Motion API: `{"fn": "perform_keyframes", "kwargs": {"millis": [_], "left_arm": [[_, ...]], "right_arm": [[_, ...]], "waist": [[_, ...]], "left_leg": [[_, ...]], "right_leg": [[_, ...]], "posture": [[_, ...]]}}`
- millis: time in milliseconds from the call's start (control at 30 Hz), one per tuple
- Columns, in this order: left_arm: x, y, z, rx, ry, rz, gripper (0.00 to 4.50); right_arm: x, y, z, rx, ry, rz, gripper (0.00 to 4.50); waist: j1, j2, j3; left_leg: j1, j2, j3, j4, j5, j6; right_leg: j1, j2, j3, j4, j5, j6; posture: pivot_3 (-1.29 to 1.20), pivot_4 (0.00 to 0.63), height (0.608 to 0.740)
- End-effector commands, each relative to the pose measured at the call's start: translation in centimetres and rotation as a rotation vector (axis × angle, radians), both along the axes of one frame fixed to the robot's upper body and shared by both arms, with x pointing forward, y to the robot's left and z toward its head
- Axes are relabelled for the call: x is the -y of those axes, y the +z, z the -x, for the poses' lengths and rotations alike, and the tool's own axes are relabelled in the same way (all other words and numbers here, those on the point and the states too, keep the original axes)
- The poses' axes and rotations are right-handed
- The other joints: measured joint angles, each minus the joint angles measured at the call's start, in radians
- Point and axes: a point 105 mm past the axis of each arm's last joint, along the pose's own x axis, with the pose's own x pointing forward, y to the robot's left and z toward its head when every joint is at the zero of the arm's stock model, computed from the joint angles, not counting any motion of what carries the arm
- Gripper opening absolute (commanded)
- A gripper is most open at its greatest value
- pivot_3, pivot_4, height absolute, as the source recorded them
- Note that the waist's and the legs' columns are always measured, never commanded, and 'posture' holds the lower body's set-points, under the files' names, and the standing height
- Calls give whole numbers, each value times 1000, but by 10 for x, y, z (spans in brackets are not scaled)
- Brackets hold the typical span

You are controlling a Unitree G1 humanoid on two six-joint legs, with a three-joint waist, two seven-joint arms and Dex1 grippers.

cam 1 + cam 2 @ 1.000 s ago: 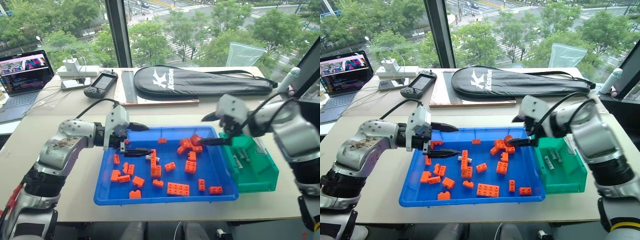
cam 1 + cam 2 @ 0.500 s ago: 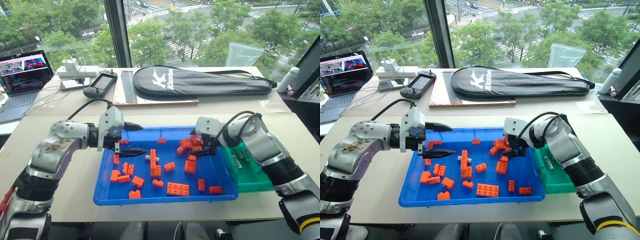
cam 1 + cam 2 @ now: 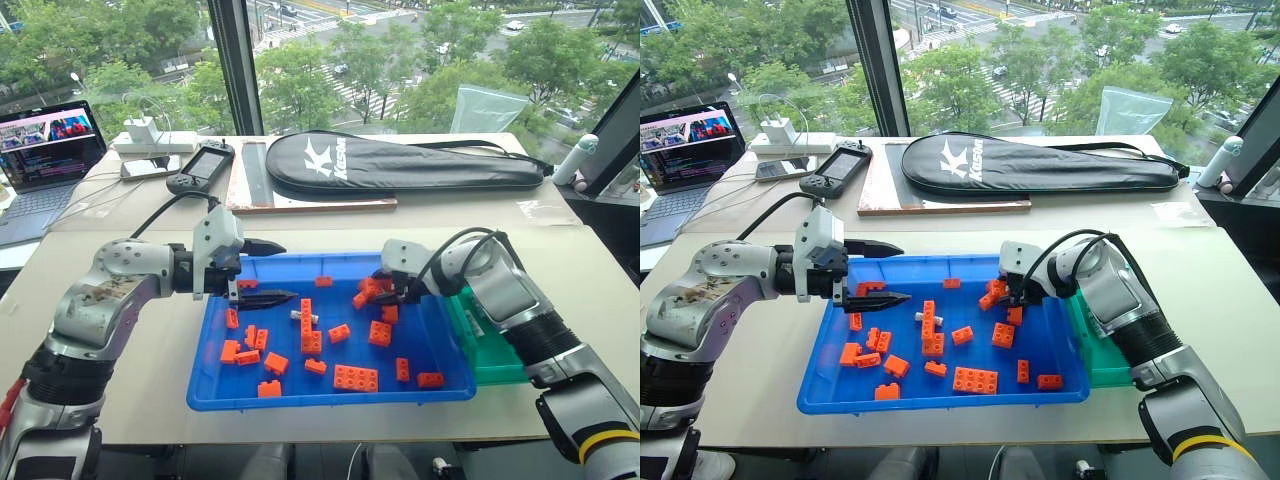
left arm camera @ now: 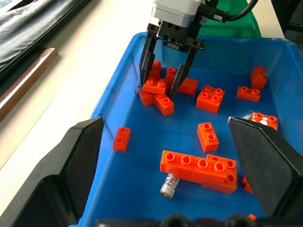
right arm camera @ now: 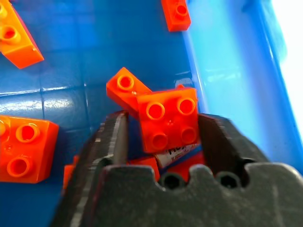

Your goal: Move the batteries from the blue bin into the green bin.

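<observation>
1. Orange bricks (image 3: 355,377) litter the blue bin (image 3: 240,392) at the middle of the frame; a black racket case (image 3: 400,162) lies on the worktop (image 3: 150,390) above it, a laptop (image 3: 45,150) at upper left.
2. Left hand (image 3: 262,271), at the bin's left end, is spread and holds nothing.
3. One of the batteries (image 4: 168,185) lies bare beside a long brick, left of centre.
4. Right hand (image 4: 163,91) points down into a brick pile at the bin's upper right, fingers straddling a square brick (image 5: 168,118); a battery end (image 5: 177,152) peeks beneath, mostly covered.
5. Green bin (image 3: 495,345) touches the blue bin's right side, partly hidden behind the arm.
</observation>
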Motion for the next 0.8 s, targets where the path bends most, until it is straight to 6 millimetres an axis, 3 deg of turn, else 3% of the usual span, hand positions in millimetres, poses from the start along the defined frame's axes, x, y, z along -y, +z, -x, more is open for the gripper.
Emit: {"fn": "perform_keyframes", "kwargs": {"millis": [33,233,433,667,700,800], "left_arm": [[3,8,0,40,-13,6,4500],[4,7,0,40,-20,7,4500],[6,5,-1,37,-27,4,4500],[7,4,0,36,-33,-1,4500],[7,4,0,31,-33,2,4500],[7,3,1,26,-36,1,4500]], "right_arm": [[-9,21,4,48,49,-37,1389],[-20,33,28,-16,133,-90,1389],[-36,28,62,-169,210,-118,1389],[-43,32,79,-265,213,-153,1389],[-44,33,83,-276,223,-157,2190],[-41,37,89,-305,229,-171,3133]], "waist": [[0,0,0],[-1,0,0],[0,0,0],[1,0,0],[1,0,0],[1,0,0]], "left_leg": [[0,0,0,0,0,0],[0,0,0,0,0,0],[0,0,-1,0,0,0],[0,0,-2,0,0,0],[0,0,-2,0,0,0],[0,0,-2,0,0,0]], "right_leg": [[0,0,0,0,0,0],[0,0,0,0,0,0],[0,0,0,0,0,0],[0,0,0,0,0,0],[0,0,0,0,0,0],[0,0,0,0,0,0]], "posture": [[0,150,740],[0,150,740],[0,150,740],[0,150,740],[0,150,740],[0,150,740]]}}
